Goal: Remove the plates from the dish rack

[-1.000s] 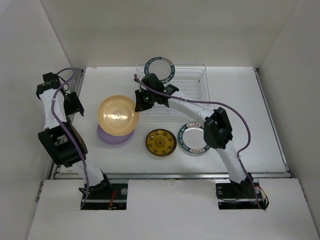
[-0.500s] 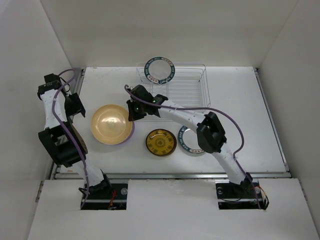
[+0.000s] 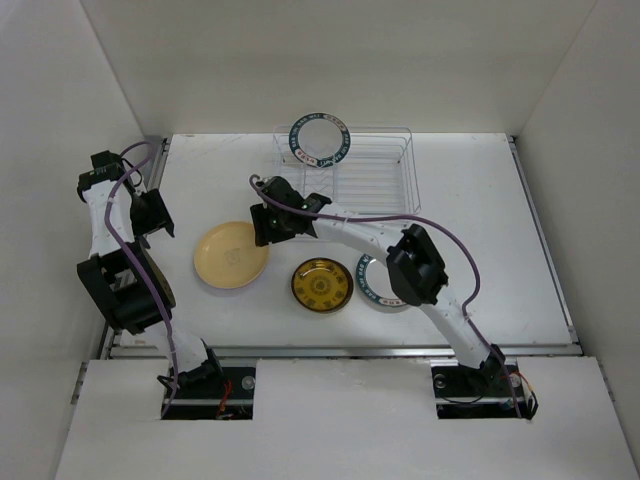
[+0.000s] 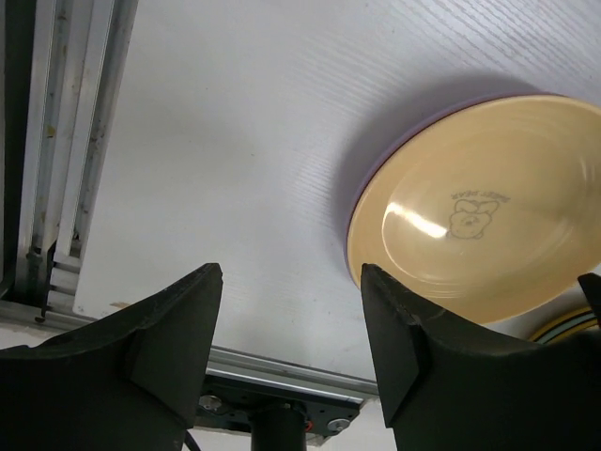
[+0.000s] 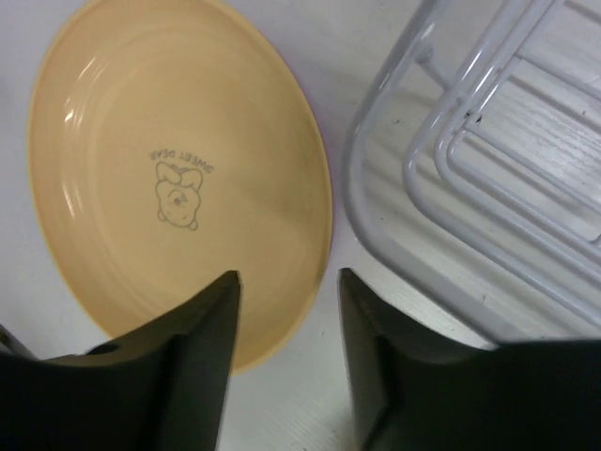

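A pale yellow plate (image 3: pixel 232 254) lies flat on the table, left of the dish rack (image 3: pixel 385 165). It rests on a lavender plate (image 4: pixel 374 163), of which only a thin edge shows. My right gripper (image 3: pixel 262 228) stands open over the yellow plate's (image 5: pixel 178 178) right rim (image 5: pixel 286 282), not touching it. One plate with a teal patterned rim (image 3: pixel 318 140) stands upright in the rack's far left end. A dark-gold plate (image 3: pixel 321 285) and a white teal-rimmed plate (image 3: pixel 383 284) lie on the table. My left gripper (image 3: pixel 152 213) hangs open and empty (image 4: pixel 289 272) left of the yellow plate.
The right arm's elbow (image 3: pixel 410 262) covers part of the teal-rimmed plate on the table. The rack's wire corner (image 5: pixel 354 174) is just right of the right fingers. A metal rail (image 4: pixel 56 141) runs along the table's left edge beside the left gripper.
The right gripper carried the tilted yellow plate left and down onto the lavender plate, then opened and let it go. The left arm barely moved.
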{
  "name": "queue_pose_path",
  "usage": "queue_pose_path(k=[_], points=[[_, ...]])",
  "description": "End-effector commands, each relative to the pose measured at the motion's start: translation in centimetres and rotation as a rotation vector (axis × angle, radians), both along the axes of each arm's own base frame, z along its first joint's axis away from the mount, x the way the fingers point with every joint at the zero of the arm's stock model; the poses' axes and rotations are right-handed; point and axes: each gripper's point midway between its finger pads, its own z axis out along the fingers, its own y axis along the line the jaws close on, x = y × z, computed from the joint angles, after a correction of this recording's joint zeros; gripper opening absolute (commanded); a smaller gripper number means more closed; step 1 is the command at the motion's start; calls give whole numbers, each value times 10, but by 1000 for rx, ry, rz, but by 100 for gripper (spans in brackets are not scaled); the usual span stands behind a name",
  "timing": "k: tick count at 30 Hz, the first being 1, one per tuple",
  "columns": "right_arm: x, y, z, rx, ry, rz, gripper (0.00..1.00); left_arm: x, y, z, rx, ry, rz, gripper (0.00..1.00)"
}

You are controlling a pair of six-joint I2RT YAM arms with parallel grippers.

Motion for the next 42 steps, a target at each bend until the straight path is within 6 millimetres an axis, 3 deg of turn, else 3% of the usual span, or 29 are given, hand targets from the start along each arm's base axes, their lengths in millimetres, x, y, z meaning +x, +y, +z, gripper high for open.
queue_pose_path(k=[1,5,8,9,10,15,18,19,20,22,23,24,26,27,29,30,31,32,34,38,42], points=[[7,4,11,6,-40,11,58,-3,-4,-1,-20,1,-23,58],[3,2,11,-5,-32,41,62,-2,-6,0,-28,-3,-25,58],[-8,6,32,35,-30,111,62,-1,-9,0,-46,-12,-31,58],[-16,10,51,72,-40,176,62,1,-8,3,-42,-20,-31,58],[-22,13,52,90,-21,202,62,1,-8,3,-42,-20,-31,58],[-58,11,147,231,-161,487,64,5,-16,4,-83,-41,-54,58],[-53,-6,193,292,-230,513,65,5,-18,7,-88,-55,-68,58],[-43,-13,203,301,-249,494,65,5,-23,5,-120,-51,-75,58],[-17,-28,214,303,-284,437,65,8,-24,9,-126,-68,-90,58],[15,-46,232,313,-360,358,67,11,-32,14,-167,-93,-118,60],[50,-71,239,281,-418,246,67,18,-44,20,-203,-127,-161,62],[70,-81,248,283,-464,180,67,24,-47,26,-187,-148,-200,63],[108,-104,245,258,-508,66,69,32,-69,35,-180,-159,-279,64],[138,-130,254,241,-556,-23,71,34,-75,35,-182,-150,-310,64],[173,-148,253,237,-611,-101,71,43,-89,36,-186,-145,-355,64],[195,-171,256,219,-642,-171,71,45,-92,36,-191,-136,-364,66],[210,-180,268,236,-695,-208,71,50,-94,38,-190,-143,-365,66],[226,-186,254,221,-697,-237,71,52,-98,32,-202,-119,-373,66],[253,-213,245,201,-734,-319,71,55,-97,28,-210,-108,-362,67],[299,-227,221,252,-827,-345,71,63,-102,29,-208,-104,-388,68],[312,-214,210,338,-882,-234,71,60,-102,22,-206,-55,-387,69]])
